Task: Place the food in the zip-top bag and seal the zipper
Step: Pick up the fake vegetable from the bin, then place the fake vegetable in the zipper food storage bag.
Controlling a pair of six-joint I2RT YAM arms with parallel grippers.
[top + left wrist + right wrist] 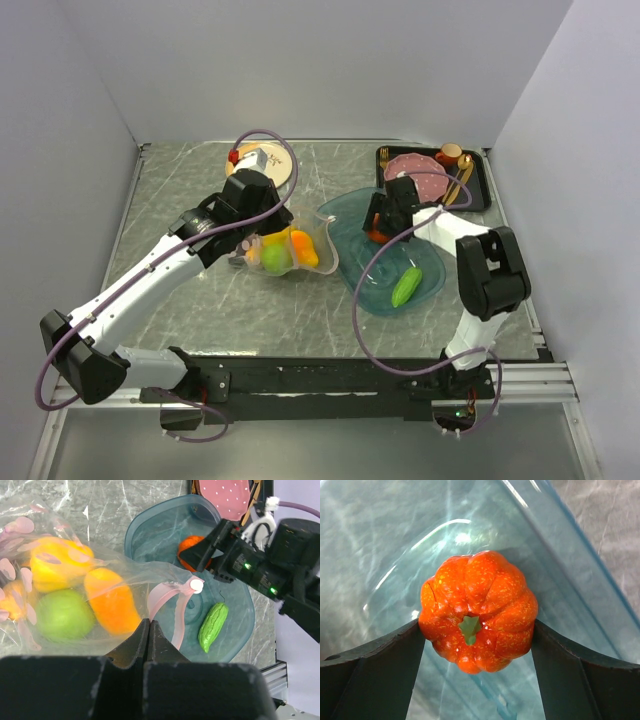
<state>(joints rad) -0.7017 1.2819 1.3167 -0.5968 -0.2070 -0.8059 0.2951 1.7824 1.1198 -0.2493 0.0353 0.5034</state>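
The left gripper [150, 623] is pinching its jaws fully together on the mouth edge of the clear floppy zip-top bag [120, 566], which is lying at about 9 o'clock from the teal translucent oval tray [160, 530]. The yellow toy pepper [55, 562], green toy apple [62, 615] and orange toy piece [112, 607] are already sitting inside it. The pale-pink zipper strip [162, 591] is curling loose at the bag's 3 o'clock side, unsealed. The right gripper [477, 626] is standing wide over the tray, and its fingers [395, 655] are meeting the red-orange ribbed toy tomato [477, 607] at 9 and 3 o'clock, apparently gripping it lightly while it is being lifted off the tray floor. The green toy cucumber [213, 626] is waiting at 5 o'clock from it. The tomato is looking light, hard and glossy, so it is likely to squirt out unless it is taken across its widest ribs. The bag film is limp and slick, so it is best held by the stiffer zipper edge.
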